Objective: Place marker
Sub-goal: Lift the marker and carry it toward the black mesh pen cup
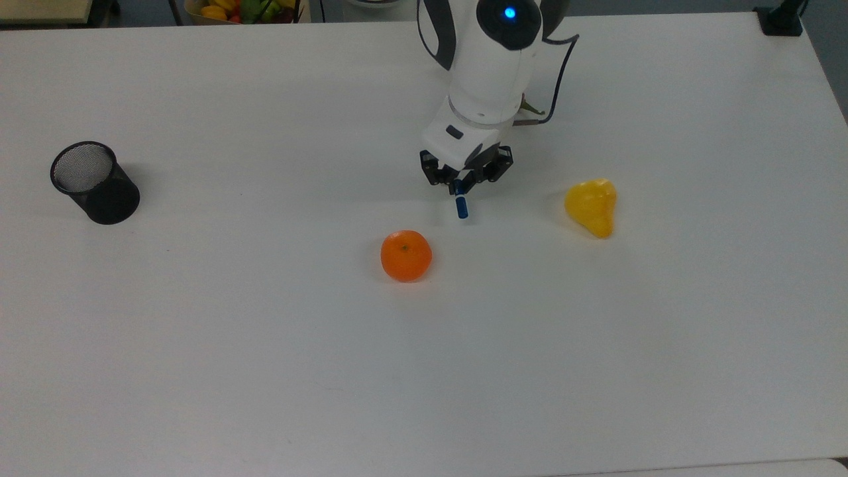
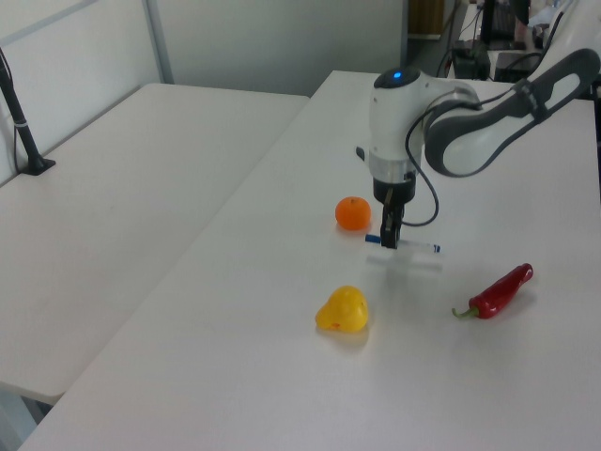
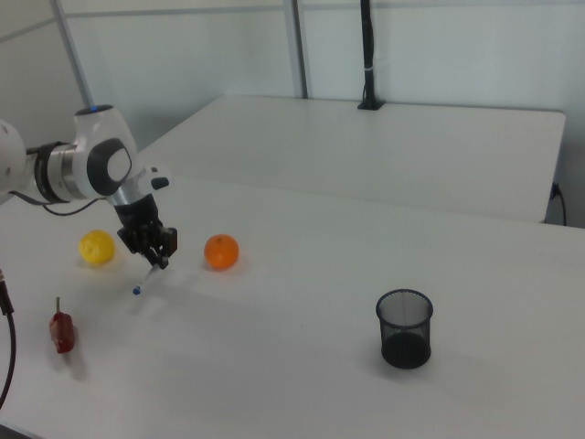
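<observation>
The pincer (image 1: 462, 184) is closed on the marker (image 1: 461, 206), gripping it nearer its capped end and holding it clear of the bench (image 1: 265, 371), level, with a faint shadow beneath. In the top view the blue cap pokes out below the fingers; in the left view the marker (image 2: 404, 245) sticks out on both sides of the pincer (image 2: 389, 242). It hangs over the bench's middle, between the orange (image 1: 405, 256) and the yellow fruit (image 1: 591, 206).
</observation>
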`<control>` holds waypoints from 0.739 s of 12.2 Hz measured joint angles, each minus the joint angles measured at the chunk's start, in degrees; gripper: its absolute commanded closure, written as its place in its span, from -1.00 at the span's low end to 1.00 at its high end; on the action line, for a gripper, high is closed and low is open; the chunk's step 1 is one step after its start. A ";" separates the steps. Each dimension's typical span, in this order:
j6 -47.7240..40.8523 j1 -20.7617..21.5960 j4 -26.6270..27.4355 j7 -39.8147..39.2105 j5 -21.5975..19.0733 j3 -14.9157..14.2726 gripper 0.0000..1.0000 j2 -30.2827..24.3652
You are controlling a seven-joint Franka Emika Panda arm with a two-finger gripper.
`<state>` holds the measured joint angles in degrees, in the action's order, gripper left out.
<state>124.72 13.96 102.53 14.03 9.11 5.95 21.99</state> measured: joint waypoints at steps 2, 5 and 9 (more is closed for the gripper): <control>-3.33 -1.57 -0.19 0.00 -0.93 -0.02 1.00 -4.84; -8.11 -3.48 -0.52 0.00 -3.43 -0.02 1.00 -10.38; -15.49 -6.80 -2.55 -1.37 -7.89 -0.35 1.00 -16.57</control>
<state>109.23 7.16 99.98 12.66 1.23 5.61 5.42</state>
